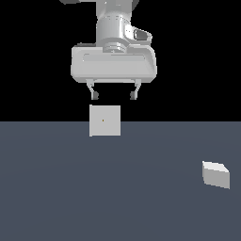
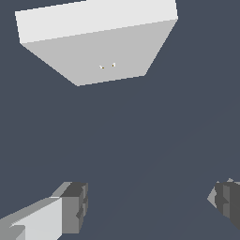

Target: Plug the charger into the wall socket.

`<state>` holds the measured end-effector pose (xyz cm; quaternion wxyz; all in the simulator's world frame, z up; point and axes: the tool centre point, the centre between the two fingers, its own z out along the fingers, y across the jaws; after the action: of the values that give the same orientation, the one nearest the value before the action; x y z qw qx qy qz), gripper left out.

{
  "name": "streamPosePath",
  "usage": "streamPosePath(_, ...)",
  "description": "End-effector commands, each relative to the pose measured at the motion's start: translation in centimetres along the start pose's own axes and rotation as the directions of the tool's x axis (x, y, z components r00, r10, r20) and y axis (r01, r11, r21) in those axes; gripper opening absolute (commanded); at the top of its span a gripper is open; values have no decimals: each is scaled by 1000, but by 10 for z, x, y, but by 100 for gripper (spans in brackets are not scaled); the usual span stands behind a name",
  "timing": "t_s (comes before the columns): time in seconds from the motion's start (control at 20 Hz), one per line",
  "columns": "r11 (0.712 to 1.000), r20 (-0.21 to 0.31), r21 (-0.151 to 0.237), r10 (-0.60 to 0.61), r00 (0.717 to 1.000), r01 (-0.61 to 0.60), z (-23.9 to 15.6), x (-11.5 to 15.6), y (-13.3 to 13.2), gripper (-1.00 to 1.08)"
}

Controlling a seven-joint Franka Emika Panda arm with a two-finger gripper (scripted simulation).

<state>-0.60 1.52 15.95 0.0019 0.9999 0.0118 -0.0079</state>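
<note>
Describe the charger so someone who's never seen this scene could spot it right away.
Start at the dark blue-grey floor in the exterior view and look to that view's far right, well away from the open tool. The charger is the small pale boxy block lying there alone. Unlike the wall socket, it is no flat upright panel and shows no dark centre dot.

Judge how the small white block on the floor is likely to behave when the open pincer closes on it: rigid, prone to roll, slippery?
The charger looks boxy and flat-faced, so it probably stays rigid and won't roll. Its plain smooth faces might slip between the pincer pads. Lying skewed, it may twist if gripped off-square.
</note>
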Motion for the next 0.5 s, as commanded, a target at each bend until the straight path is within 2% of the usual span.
streamPosePath(0.0, 1000, 0, 0, 0, 1000, 0, 0, 0, 0, 100)
streamPosePath(0.45, 998, -16, -3, 60, 998, -60, 11, -7, 21, 100)
